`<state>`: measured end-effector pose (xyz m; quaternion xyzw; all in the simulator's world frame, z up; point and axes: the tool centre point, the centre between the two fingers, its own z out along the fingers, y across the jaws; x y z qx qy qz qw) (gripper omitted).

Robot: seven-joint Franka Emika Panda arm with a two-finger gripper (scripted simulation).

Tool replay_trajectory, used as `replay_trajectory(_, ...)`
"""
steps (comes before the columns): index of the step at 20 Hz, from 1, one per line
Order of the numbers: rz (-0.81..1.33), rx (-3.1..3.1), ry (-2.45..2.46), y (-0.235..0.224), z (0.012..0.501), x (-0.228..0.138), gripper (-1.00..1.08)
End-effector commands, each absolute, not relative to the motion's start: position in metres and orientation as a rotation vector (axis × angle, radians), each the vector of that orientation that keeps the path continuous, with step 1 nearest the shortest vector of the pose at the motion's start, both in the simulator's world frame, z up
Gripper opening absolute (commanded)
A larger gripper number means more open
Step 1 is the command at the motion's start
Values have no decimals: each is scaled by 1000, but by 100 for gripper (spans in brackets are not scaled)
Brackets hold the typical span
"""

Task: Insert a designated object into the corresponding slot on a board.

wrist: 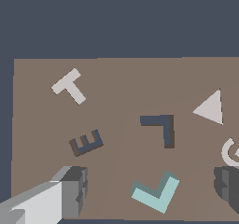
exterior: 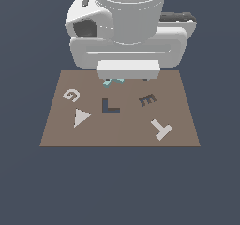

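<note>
The designated object (wrist: 156,192) is a pale teal L-shaped piece lying flat on the brown board (wrist: 126,78), near the board's far edge. In the exterior view only a bit of the teal piece (exterior: 113,82) peeks out under the arm. My gripper (wrist: 149,189) is open above it, with one finger (wrist: 72,190) on each side and neither touching it. The slot (exterior: 109,106) is a dark navy L-shaped recess near the middle of the board (exterior: 122,132), a short way in front of the piece; the slot (wrist: 161,127) is empty.
Light grey shapes sit in the board: a G (exterior: 71,95), a triangle (exterior: 81,117) and a T (exterior: 161,129). A dark E-shaped recess (exterior: 148,100) lies to the exterior view's right of the slot. The arm's white body (exterior: 129,36) hides the middle of the board's far edge.
</note>
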<state>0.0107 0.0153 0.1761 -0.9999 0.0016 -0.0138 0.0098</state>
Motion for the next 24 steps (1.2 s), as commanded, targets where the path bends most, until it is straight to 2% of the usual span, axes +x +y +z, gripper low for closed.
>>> replay_trajectory(1, -43, -3122, 5, 15, 176, 11, 100)
replay_trajectory(11, -36, -3123, 133, 5, 153, -5, 100)
replay_trajectory(24, -9, -3085, 582, -20, 74, -64, 100)
